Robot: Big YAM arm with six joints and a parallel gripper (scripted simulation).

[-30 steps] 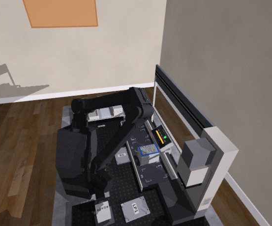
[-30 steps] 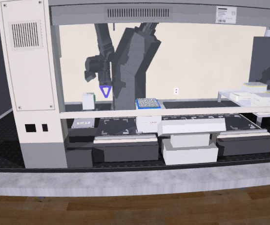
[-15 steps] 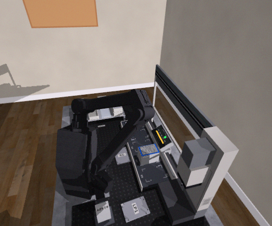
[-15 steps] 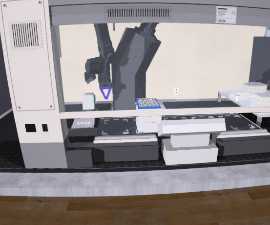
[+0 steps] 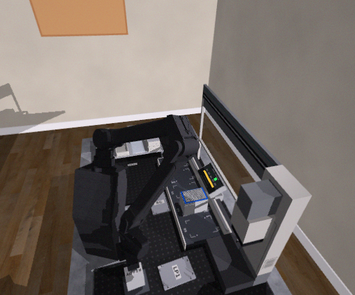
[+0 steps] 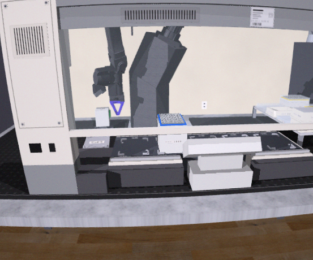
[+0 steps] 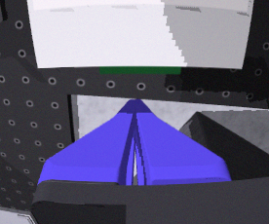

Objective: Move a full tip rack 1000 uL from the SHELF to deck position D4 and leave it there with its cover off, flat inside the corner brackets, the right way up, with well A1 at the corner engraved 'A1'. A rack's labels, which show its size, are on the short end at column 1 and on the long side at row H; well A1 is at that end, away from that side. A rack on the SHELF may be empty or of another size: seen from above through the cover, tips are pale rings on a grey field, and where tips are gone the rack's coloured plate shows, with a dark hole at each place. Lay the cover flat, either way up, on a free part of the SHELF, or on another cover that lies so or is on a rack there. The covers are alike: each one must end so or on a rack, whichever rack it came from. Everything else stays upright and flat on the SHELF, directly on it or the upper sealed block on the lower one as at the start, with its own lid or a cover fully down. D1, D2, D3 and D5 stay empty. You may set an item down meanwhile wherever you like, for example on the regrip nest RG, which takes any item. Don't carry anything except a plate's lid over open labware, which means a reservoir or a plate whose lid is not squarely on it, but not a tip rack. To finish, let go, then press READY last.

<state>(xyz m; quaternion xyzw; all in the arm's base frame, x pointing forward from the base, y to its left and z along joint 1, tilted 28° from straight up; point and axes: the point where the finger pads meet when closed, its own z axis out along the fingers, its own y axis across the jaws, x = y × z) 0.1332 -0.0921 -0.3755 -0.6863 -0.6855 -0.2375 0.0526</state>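
ready button [image 6: 102, 116]: white block at the left end of the bench, lettered face up. gripper [image 6: 116, 111] hangs just right of it, tip down near the block's top; in the wrist view the button [image 7: 141, 21] lies straight ahead of the blue fingers, which are pressed together on nothing. coming press likely needs a short sideways push into the green button on the block's near side. uncovered blue-rimmed tip rack [image 6: 171, 119] sits on the deck, well to the right.

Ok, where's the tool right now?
The tool, shut and empty, hangs beside the white READY block at the exterior view's left; the uncovered tip rack is further right.
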